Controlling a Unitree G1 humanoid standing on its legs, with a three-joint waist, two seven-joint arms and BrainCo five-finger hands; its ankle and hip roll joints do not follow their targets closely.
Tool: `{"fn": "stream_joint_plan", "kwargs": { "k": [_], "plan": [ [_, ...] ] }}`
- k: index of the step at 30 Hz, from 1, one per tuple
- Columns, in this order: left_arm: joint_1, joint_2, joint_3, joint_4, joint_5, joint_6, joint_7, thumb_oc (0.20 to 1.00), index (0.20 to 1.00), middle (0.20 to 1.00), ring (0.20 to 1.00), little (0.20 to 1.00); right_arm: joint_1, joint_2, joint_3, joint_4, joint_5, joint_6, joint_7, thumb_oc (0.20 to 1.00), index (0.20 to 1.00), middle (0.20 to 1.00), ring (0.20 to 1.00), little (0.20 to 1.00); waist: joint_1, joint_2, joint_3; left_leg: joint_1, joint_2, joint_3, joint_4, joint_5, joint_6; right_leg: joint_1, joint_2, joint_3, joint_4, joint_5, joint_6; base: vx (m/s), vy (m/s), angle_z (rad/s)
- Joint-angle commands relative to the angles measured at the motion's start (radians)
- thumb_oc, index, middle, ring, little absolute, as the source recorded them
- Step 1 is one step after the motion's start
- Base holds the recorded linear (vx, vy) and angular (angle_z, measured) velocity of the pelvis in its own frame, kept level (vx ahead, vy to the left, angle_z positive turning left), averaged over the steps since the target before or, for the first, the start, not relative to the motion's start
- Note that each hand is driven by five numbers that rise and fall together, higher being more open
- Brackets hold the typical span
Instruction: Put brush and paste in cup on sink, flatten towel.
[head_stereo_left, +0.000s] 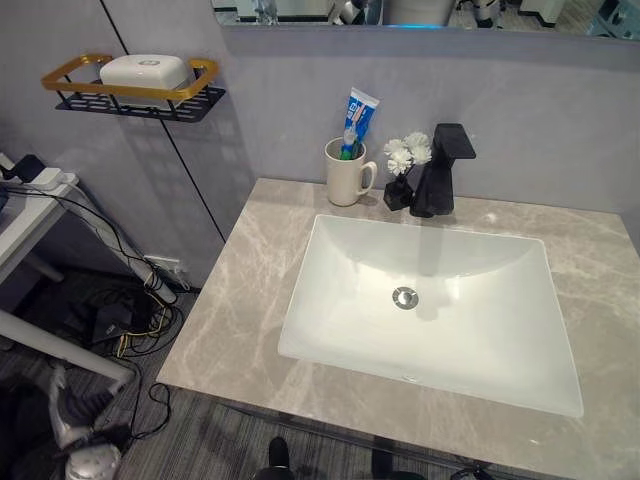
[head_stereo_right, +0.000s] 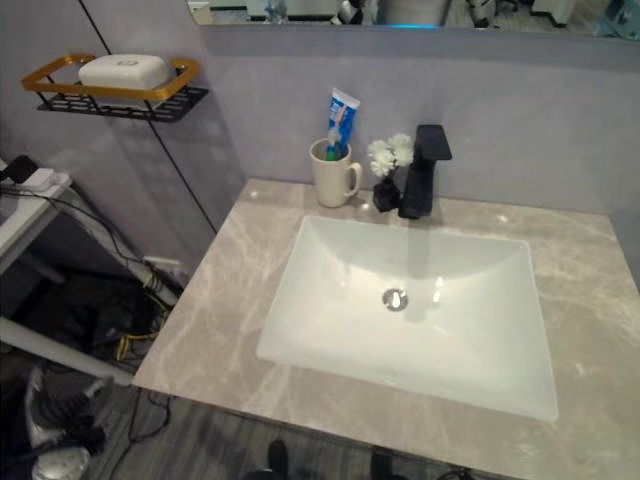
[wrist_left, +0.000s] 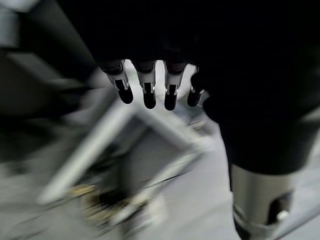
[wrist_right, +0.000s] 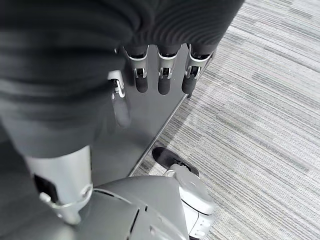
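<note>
You have one cream cup (head_stereo_left: 345, 173) on the counter, holding one toothpaste tube (head_stereo_left: 360, 112) and one toothbrush (head_stereo_left: 349, 141). There is one white basin (head_stereo_left: 430, 310), one black tap (head_stereo_left: 440, 170), one small flower vase (head_stereo_left: 398, 190), and one wall rack (head_stereo_left: 135, 90) carrying one white soap dish (head_stereo_left: 145, 71).

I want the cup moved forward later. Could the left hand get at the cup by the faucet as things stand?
Probably yes. The cup stands at the back of the counter, left of the faucet, with the basin's corner right before it. The left hand hangs low off the counter, fingers relaxed and holding nothing, so it must first rise.
</note>
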Motion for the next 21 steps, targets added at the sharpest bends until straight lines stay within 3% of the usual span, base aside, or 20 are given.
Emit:
{"fn": "stream_joint_plan", "kwargs": {
  "k": [1,3,4,5,7,9,12,16,18,21],
  "plan": [
    [-0.009,0.009,-0.074,0.047,-0.032,-0.005,-0.092,1.000,1.000,1.000,1.000,1.000,-0.136,-0.018,-0.070,-0.035,0.006,-0.038,-0.013,1.000,1.000,1.000,1.000,1.000,0.013,-0.068,-0.003,-0.080,-0.095,-0.147,0.078,0.071,0.047,0.008,0.021,0.028,0.085,-0.045,-0.005,-0.02,0.059,-0.49],
    [-0.041,-0.027,-0.154,0.191,-0.055,-0.004,-0.148,1.000,1.000,1.000,1.000,1.000,-0.144,-0.025,-0.064,-0.024,0.007,-0.038,0.000,1.000,1.000,1.000,1.000,1.000,0.009,-0.069,-0.006,-0.078,-0.152,-0.218,0.122,0.028,0.063,-0.001,0.021,0.077,0.090,-0.033,-0.003,-0.04,0.118,-0.34],
    [-0.057,-0.057,-0.222,0.241,-0.069,-0.013,-0.189,1.000,1.000,1.000,1.000,1.000,-0.151,-0.027,-0.052,-0.010,0.004,-0.042,0.012,1.000,1.000,1.000,1.000,1.000,0.007,-0.071,-0.006,-0.069,-0.197,-0.267,0.167,-0.021,0.081,-0.016,0.024,0.126,0.099,-0.025,0.002,-0.05,0.149,-0.59],
    [-0.072,-0.074,-0.267,0.271,-0.066,-0.014,-0.208,1.000,1.000,1.000,1.000,1.000,-0.150,-0.028,-0.049,-0.026,0.010,-0.042,0.015,1.000,1.000,1.000,1.000,1.000,-0.005,-0.071,-0.011,-0.065,-0.209,-0.269,0.171,-0.035,0.088,-0.028,0.028,0.150,0.101,-0.017,0.006,-0.03,0.139,-1.13],
    [-0.110,-0.102,-0.369,0.339,-0.022,-0.021,-0.237,1.000,1.000,1.000,1.000,1.000,-0.153,-0.018,-0.056,-0.018,0.030,-0.049,0.006,1.000,1.000,1.000,1.000,1.000,-0.017,-0.069,-0.009,-0.042,-0.215,-0.245,0.177,-0.056,0.099,-0.032,0.034,0.199,0.099,-0.002,0.018,-0.02,0.116,-1.20],
    [-0.125,-0.115,-0.408,0.363,0.005,-0.021,-0.250,1.000,1.000,1.000,1.000,1.000,-0.158,-0.011,-0.062,-0.009,0.040,-0.053,-0.002,1.000,1.000,1.000,1.000,1.000,-0.024,-0.068,-0.012,-0.031,-0.220,-0.232,0.173,-0.070,0.106,-0.038,0.035,0.223,0.101,0.005,0.025,-0.04,0.141,-0.65],
    [-0.199,-0.140,-0.549,0.425,0.167,-0.021,-0.247,1.000,1.000,1.000,1.000,1.000,-0.168,0.023,-0.065,-0.015,0.067,-0.061,-0.021,1.000,1.000,1.000,1.000,1.000,-0.061,-0.062,-0.013,0.009,-0.216,-0.130,0.136,-0.096,0.134,-0.087,0.040,0.329,0.116,0.043,0.072,-0.08,0.215,-1.02],
    [-0.255,-0.140,-0.632,0.448,0.261,-0.029,-0.240,1.000,1.000,1.000,1.000,1.000,-0.156,0.049,-0.074,0.003,0.079,-0.063,-0.037,1.000,1.000,1.000,1.000,1.000,-0.090,-0.069,0.006,0.032,-0.218,-0.030,0.072,-0.088,0.152,-0.151,0.029,0.392,0.125,0.107,0.128,-0.09,0.141,-1.38],
    [-0.285,-0.137,-0.650,0.443,0.276,-0.028,-0.227,1.000,1.000,1.000,1.000,1.000,-0.152,0.062,-0.089,0.012,0.087,-0.062,-0.054,1.000,1.000,1.000,1.000,1.000,-0.099,-0.069,0.028,0.031,-0.206,0.023,0.060,-0.085,0.150,-0.193,0.000,0.345,0.125,0.131,0.144,-0.16,0.056,-0.83],
    [-0.308,-0.143,-0.637,0.450,0.250,-0.016,-0.213,1.000,1.000,1.000,1.000,1.000,-0.152,0.082,-0.094,0.041,0.083,-0.057,-0.076,1.000,1.000,1.000,1.000,1.000,-0.089,-0.051,0.053,0.046,-0.165,0.099,0.051,-0.087,0.140,-0.209,-0.094,0.079,0.142,0.100,0.103,-0.13,0.040,-1.25]
  ]
}}
